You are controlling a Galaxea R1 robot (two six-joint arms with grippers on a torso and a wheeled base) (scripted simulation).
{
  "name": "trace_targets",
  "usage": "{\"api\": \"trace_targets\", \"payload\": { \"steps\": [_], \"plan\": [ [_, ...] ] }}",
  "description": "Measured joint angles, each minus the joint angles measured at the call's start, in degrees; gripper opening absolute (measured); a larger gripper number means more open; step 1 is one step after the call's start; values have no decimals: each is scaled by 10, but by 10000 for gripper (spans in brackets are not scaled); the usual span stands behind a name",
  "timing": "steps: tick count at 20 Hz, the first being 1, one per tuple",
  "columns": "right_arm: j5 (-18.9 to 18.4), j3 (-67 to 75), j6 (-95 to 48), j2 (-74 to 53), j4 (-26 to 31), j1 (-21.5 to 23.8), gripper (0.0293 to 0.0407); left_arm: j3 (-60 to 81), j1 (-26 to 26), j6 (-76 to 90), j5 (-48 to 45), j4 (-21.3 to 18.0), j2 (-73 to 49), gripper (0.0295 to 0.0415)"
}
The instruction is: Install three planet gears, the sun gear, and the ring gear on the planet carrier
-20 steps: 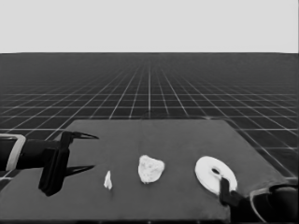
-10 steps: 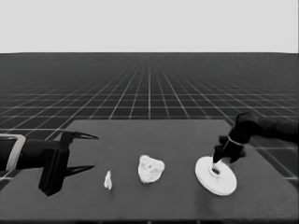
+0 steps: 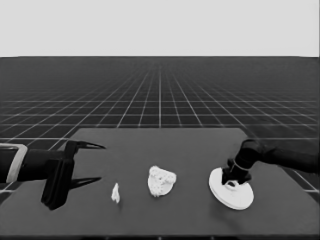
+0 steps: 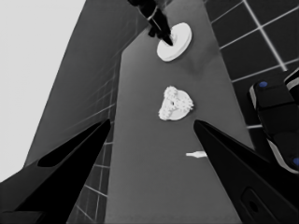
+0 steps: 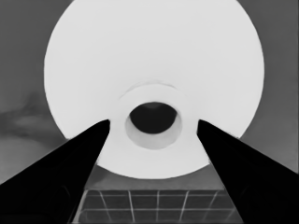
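The right gripper [image 3: 234, 181] is down over the larger round part [image 3: 231, 189] at the right end of the table [image 3: 160, 145], its fingers spread to either side of the raised collar around the centre hole and not yet closed on it. So the step in hand looks like the pick-up of this big disc, the last piece to go on. The smaller round part [image 3: 161, 181] sits mid-table with small gears [image 3: 160, 176] already piled on it (how many, and how well seated, I cannot tell). The next move, as I judge it, calls for the fingers to pinch the collar squarely, lift the disc level and carry it over the gear cluster, which lies well apart from it.

A thin white piece [image 3: 115, 193] lies between the cluster and the left gripper [image 3: 90, 163], which waits over the table's left end with its fingers apart and nothing between them.

The table is dark, flat and bare apart from these parts; around it a gridded floor runs off to a pale blank band above the horizon
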Motion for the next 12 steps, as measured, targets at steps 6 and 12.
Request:
{"api": "trace_targets", "payload": {
  "steps": [6,12],
  "plan": [
    [3,-4,-1,2,-3,-4,348,0,0,0,0,0,0,385],
    [4,-4,-1,2,-3,-4,348,0,0,0,0,0,0,385]
  ]
}}
